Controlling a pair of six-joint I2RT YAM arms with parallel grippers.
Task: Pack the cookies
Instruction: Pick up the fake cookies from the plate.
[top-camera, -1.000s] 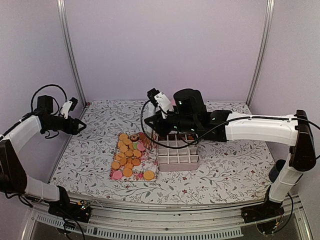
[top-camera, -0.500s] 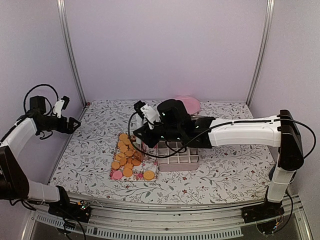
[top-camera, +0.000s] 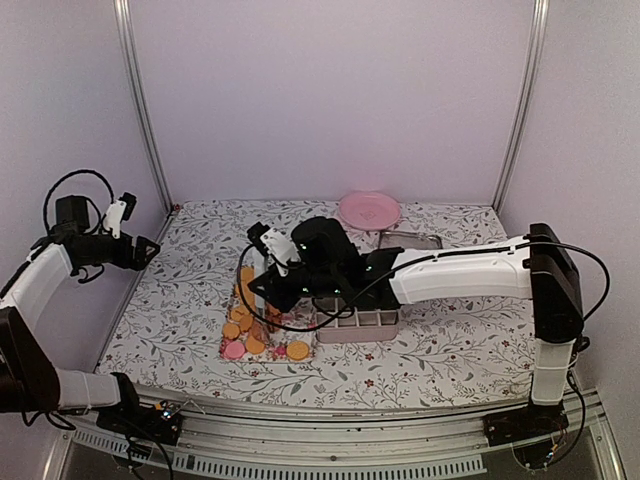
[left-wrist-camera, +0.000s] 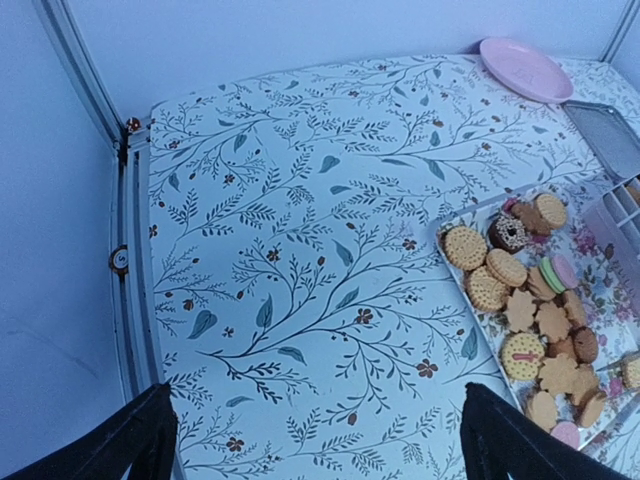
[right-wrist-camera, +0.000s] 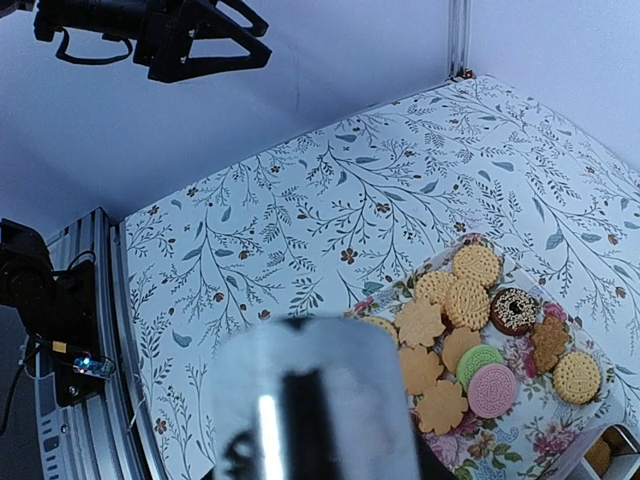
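Over the flowered tray (left-wrist-camera: 598, 300) near the middle of the table (top-camera: 180, 300), the right gripper (top-camera: 256, 290) hangs low above the cookies (top-camera: 255, 325). I cannot tell whether its fingers are spread or closed; its own camera shows only a blurred grey shape up front. The cookies lie heaped on that tray, mostly golden, with a pink one, a green one and a chocolate-topped one among them. A divided box (top-camera: 360, 320) stands just beside the tray on the right. Off to the left, well apart from the tray, the left gripper (top-camera: 148, 252) hovers with fingers spread wide, holding nothing. A pink plate (top-camera: 368, 210) sits at the back.
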